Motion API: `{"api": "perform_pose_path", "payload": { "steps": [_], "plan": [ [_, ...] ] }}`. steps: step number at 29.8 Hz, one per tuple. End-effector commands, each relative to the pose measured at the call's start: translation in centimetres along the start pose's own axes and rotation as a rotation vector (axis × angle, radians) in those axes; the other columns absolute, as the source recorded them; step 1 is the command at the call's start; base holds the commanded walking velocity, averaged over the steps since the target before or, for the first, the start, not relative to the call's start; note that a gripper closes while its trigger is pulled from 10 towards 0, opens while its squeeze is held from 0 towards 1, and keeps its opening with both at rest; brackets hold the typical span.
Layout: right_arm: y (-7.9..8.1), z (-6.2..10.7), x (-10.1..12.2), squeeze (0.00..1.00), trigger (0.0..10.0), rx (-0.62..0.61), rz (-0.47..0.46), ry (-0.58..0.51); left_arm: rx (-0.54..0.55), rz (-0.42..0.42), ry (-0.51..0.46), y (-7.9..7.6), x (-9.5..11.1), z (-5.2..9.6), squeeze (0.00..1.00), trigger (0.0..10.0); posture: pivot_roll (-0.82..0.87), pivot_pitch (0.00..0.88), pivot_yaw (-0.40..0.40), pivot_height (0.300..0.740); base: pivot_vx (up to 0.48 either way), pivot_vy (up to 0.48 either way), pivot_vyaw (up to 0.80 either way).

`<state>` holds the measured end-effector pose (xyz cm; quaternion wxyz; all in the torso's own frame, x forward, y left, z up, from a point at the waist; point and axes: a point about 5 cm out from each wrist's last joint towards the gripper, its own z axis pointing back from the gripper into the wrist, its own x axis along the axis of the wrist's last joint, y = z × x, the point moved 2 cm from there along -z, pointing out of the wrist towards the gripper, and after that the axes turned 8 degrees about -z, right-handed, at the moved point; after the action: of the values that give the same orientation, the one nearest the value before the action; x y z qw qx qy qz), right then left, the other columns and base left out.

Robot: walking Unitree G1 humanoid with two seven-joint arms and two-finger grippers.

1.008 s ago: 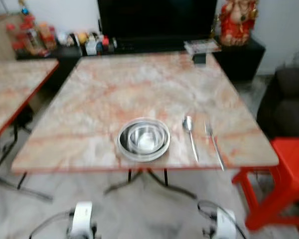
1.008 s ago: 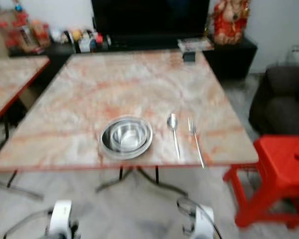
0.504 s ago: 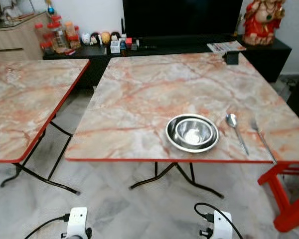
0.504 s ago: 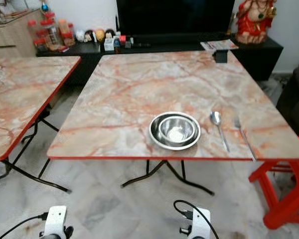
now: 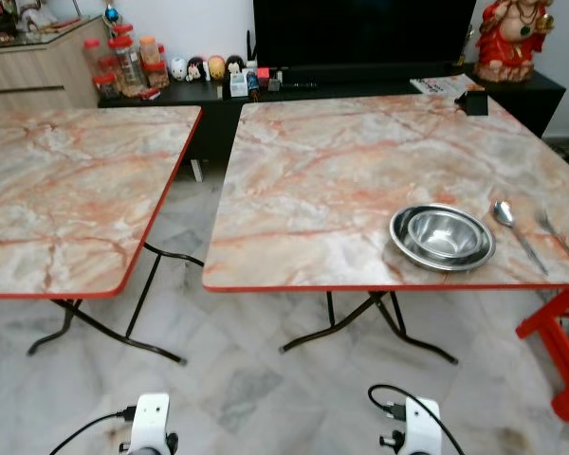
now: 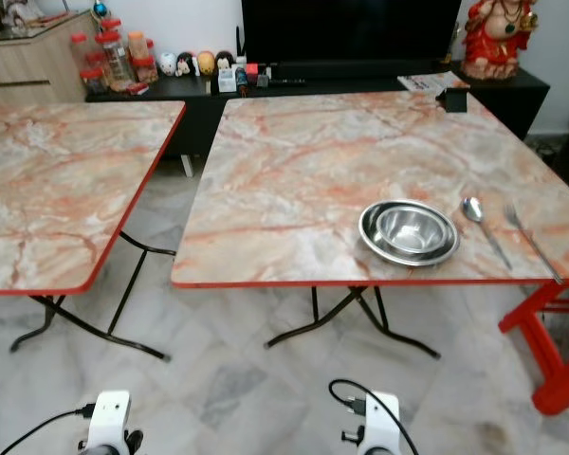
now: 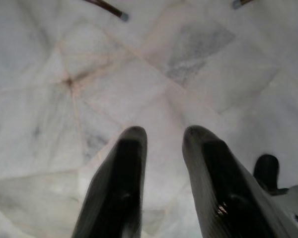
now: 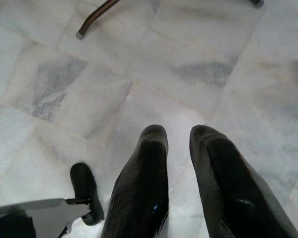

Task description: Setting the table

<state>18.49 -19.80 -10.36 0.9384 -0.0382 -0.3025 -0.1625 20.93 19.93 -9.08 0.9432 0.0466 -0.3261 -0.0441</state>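
Below, both arms are hanging idle over the marble floor [image 5: 266,389]: the left pincer [image 7: 161,136] and the right pincer [image 8: 179,134] are each showing a narrow gap between empty fingers. Ahead, a table [image 5: 313,190] is standing with a steel bowl [image 5: 443,236] sitting close to its near red edge, a spoon [image 5: 512,227] just beside the bowl on the right, and a fork [image 5: 561,237] beyond that, near the right edge. A red stool [image 5: 561,351] is crowding that corner. A second table [image 5: 66,190] is standing to the left, leaving an open aisle of floor between. Farther back, a dark cabinet [image 5: 218,100] is running along the wall.
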Motion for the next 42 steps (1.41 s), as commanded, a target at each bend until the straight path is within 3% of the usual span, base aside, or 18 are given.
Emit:
{"api": "perform_pose_path", "payload": {
  "steps": [1,42],
  "plan": [
    [0.32,0.03,-0.2,0.0,10.0,0.009,0.002,0.005,0.01,-0.001,0.015,0.37,-0.37,0.07,0.0,10.0,-0.06,0.0,0.054,0.74,0.0,0.48,0.0],
    [0.82,0.07,-0.34,0.0,10.0,0.042,0.055,0.007,0.005,-0.027,0.017,0.61,-0.44,0.11,0.0,10.0,-0.05,0.0,0.045,0.74,0.0,0.475,0.0]
  ]
}}
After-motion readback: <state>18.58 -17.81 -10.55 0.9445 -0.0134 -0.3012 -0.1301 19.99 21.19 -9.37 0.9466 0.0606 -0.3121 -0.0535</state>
